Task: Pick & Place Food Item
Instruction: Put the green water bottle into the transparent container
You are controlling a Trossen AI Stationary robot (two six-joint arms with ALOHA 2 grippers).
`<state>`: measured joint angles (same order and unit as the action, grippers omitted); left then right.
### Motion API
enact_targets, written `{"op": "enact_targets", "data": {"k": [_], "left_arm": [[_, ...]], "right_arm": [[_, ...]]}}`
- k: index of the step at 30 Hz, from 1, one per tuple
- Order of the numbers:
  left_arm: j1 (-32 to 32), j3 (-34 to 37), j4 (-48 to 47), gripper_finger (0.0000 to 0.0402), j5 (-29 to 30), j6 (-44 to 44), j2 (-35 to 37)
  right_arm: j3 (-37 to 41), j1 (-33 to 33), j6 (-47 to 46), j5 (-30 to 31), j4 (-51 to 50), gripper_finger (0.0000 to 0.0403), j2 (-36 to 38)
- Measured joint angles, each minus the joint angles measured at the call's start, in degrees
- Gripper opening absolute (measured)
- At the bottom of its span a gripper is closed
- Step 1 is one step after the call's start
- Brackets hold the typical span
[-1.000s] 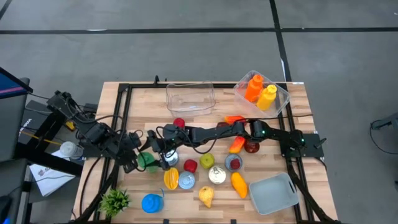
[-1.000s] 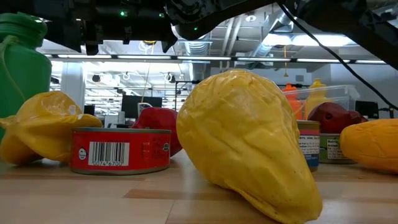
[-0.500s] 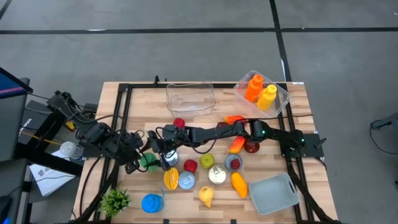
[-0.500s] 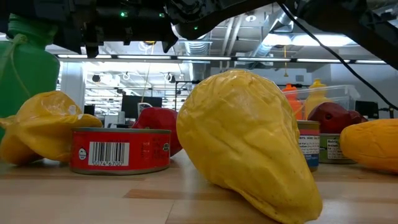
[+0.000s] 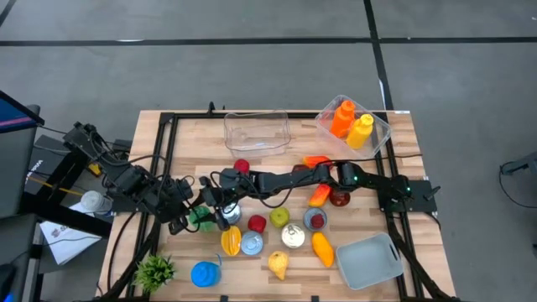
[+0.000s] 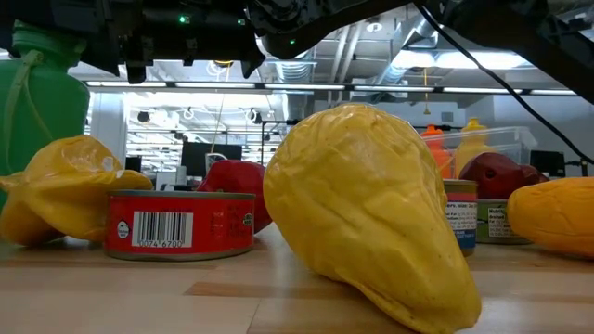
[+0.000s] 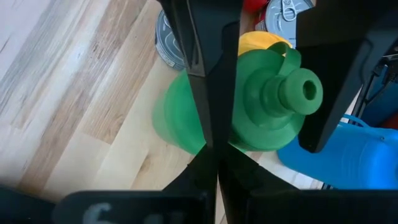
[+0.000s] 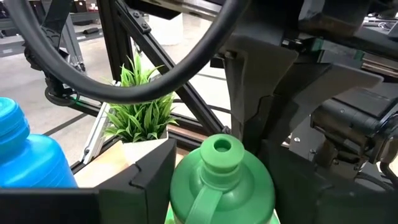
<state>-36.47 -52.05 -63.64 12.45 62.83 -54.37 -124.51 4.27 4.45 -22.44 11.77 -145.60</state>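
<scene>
Right gripper: fingers apart, either side of the green bottle, contact unclear. Left gripper: pressed shut, holding nothing, just above the bottle. Blue bottle, yellow pepper, tin: beside the bottle. Plant: behind the bottle.

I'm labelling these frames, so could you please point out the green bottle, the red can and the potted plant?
green bottle (image 8: 221,177), right wrist view, on its shoulder.
red can (image 6: 178,223), low view, on its label.
potted plant (image 5: 156,270), high view, on its leaves.

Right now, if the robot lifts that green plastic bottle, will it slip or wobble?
The green plastic bottle looks smooth and rounded, so it might slip. The right gripper has its jaws on either side of the body, which probably steadies it. It seems hollow, so likely light.
</scene>
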Motion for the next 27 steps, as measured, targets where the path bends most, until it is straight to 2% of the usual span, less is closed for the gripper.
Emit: {"op": "enact_targets", "data": {"k": [3,6,11,13,19,27], "left_arm": [[0.00,0.00,-0.03,0.0000,-0.13,0.00,0.02],[0.00,0.00,-0.49,0.0000,-0.60,0.00,0.00],[0.00,0.04,-0.55,0.0000,-1.81,-0.95,0.60],[0.00,0.04,-0.71,0.0000,-1.84,-1.03,1.28],[0.00,0.04,-0.87,0.0000,-1.80,-1.05,5.70],[0.00,0.04,-0.98,0.0000,0.20,-1.47,13.46]], "right_arm": [[0.00,0.00,-0.37,0.00,0.23,0.0217,0.02],[0.02,-0.05,-1.08,-0.11,0.30,0.0206,0.42],[0.04,-1.46,-4.73,-5.88,-0.67,0.0203,1.06],[0.02,-2.30,-4.94,-6.22,-2.43,0.0204,1.49],[0.06,-4.05,-4.22,-7.89,-7.71,0.0211,3.38],[-0.12,-6.69,0.51,-9.15,-16.75,0.0210,10.61]]}}
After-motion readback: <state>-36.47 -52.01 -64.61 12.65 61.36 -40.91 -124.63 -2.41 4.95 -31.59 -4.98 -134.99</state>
